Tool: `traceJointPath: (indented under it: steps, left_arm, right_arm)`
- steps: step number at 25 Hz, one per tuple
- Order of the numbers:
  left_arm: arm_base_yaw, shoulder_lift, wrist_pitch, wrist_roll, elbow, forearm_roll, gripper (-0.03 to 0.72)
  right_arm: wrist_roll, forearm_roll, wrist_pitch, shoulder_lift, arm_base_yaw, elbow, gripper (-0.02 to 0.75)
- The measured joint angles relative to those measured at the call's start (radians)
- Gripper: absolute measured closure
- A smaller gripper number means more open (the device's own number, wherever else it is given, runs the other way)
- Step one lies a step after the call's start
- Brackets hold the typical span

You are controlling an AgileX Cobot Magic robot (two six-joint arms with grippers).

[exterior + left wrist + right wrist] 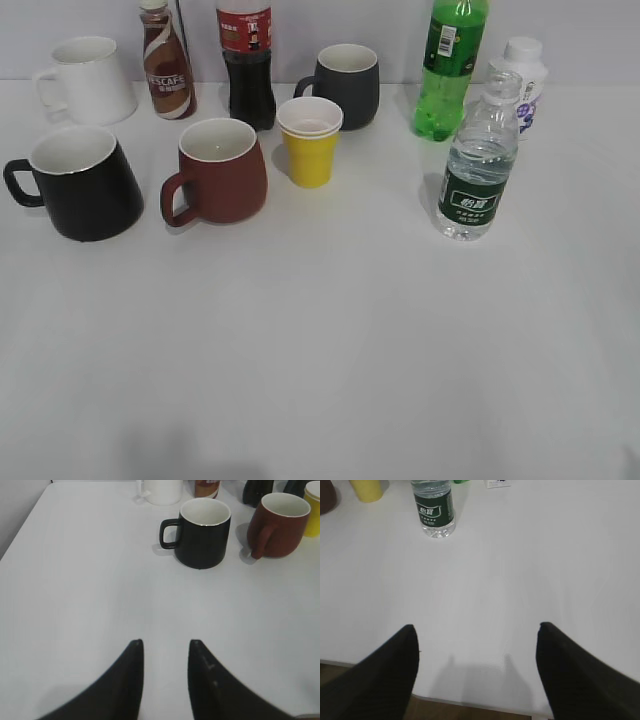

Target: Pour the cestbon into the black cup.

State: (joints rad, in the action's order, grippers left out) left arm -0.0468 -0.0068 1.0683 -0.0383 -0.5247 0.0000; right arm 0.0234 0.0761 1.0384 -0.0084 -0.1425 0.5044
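The cestbon [479, 162], a clear ribbed bottle with a dark green label and whitish cap, stands upright at the right of the table; it also shows in the right wrist view [434, 509], far ahead and left of my right gripper [477, 635], which is open wide and empty over the table's front edge. The black cup [82, 182], white inside, stands at the left with its handle pointing left; in the left wrist view it [202, 534] is well ahead of my left gripper [166, 642], which is open and empty. Neither gripper shows in the exterior view.
Beside the black cup are a brown-red mug [219, 170], a yellow paper cup [310, 141], a dark grey mug [346, 85] and a white mug [86, 79]. A coffee bottle [166, 62], cola bottle [246, 60], green soda bottle [450, 66] and small white bottle [524, 82] stand behind.
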Motion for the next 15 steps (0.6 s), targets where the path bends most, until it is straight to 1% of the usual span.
traceJointPath:
  steps: [15]
  left_arm:
    - [0.000,0.000,0.000,0.000,0.000,0.010,0.454]
  right_arm:
    - [0.000,0.000,0.000,0.000,0.000,0.000,0.191]
